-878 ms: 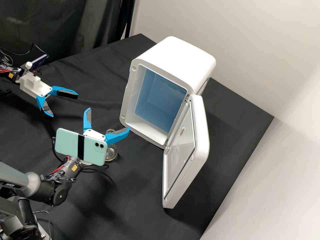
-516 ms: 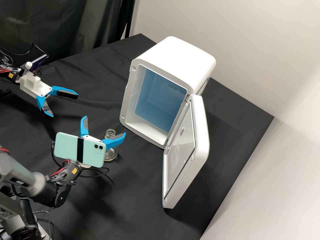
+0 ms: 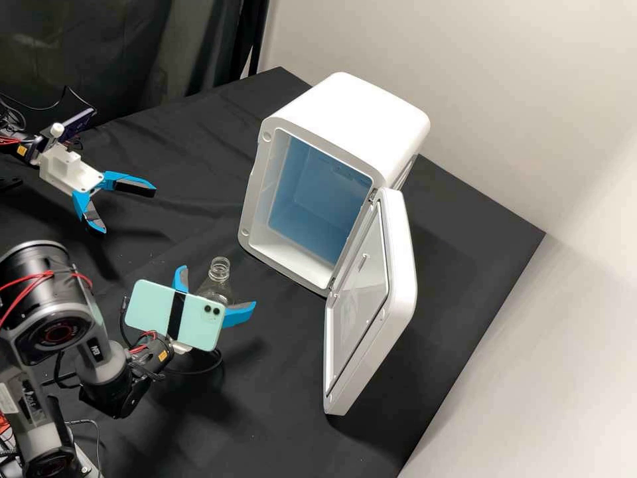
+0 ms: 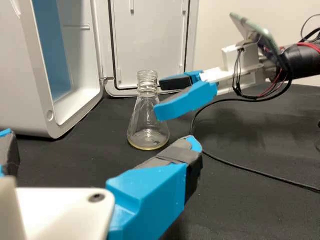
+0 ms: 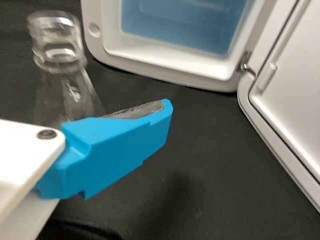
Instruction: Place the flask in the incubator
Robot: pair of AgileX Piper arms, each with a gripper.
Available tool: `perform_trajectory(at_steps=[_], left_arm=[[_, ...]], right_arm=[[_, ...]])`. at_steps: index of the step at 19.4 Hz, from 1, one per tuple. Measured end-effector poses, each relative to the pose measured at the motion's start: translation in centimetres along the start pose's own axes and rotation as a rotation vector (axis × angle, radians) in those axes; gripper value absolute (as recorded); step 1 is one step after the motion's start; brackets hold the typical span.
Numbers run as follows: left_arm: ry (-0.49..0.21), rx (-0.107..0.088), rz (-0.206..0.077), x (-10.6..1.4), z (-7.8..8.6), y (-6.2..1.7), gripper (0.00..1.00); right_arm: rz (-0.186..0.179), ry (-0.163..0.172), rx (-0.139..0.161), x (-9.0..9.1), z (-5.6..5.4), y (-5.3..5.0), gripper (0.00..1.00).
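A clear, empty conical flask (image 3: 217,279) (image 4: 148,120) (image 5: 62,75) stands upright on the black bench, in front of the incubator's open mouth. My right gripper (image 3: 216,292) is open and low over the bench, one blue finger (image 4: 185,98) on each side of the flask's body, and neither looks pressed against the glass. A pale green phone (image 3: 176,315) sits on that wrist. The white incubator (image 3: 358,119) has a blue interior, and its door (image 3: 378,299) is swung wide to the right. My left gripper (image 3: 126,209) hangs open and empty at the far left.
The right arm's large elbow joint (image 3: 43,302) with red wires stands at the lower left. A black cable (image 4: 240,165) trails on the bench beside the flask. The bench edge (image 3: 478,345) falls away right of the door. Dark curtains hang at the back left.
My right gripper has come down and slightly nearer, from above the flask to astride its body. Its elbow joint swung into view. The left arm and flask have stayed put.
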Motion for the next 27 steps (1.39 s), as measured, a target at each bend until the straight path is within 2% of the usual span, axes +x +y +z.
perform_trajectory(at_steps=[5,7,9,12,14,21,22,23,24,26,27], left_arm=[[-0.002,0.007,0.011,-0.1,0.1,0.23,1.00],[-0.002,0.008,0.012,-0.1,0.1,0.25,1.00],[-0.002,0.008,0.012,-0.1,0.1,0.25,1.00],[-0.002,0.008,0.012,-0.1,0.1,0.25,1.00],[0.002,0.008,0.012,-0.1,0.0,0.26,1.00],[0.006,0.007,0.014,-0.2,-0.1,0.28,1.00],[0.006,0.007,0.014,-0.2,-0.1,0.28,1.00],[0.006,0.007,0.014,-0.2,-0.1,0.28,1.00],[0.006,0.007,0.014,-0.2,-0.1,0.28,1.00],[0.006,0.007,0.014,-0.2,-0.1,0.28,1.00],[0.006,0.007,0.014,-0.2,-0.1,0.28,1.00]], right_arm=[[-0.018,-0.049,0.034,0.4,0.8,-0.6,1.00],[-0.035,-0.064,0.025,0.5,1.0,-0.9,1.00],[-0.057,-0.068,0.023,0.7,1.1,-1.3,1.00],[-0.071,-0.080,0.026,0.9,1.2,-1.7,1.00],[-0.061,-0.092,0.031,1.2,1.2,-1.7,1.00],[-0.040,-0.089,0.023,2.4,1.1,-1.3,1.00],[-0.037,-0.087,0.014,2.5,1.1,-1.2,1.00],[-0.027,-0.086,-0.013,2.7,1.2,-1.0,1.00],[-0.015,-0.090,-0.027,2.9,1.2,-0.8,1.00],[0.003,-0.095,-0.083,3.3,1.1,-0.6,1.00],[0.009,-0.097,-0.101,3.4,1.0,-0.5,1.00]])
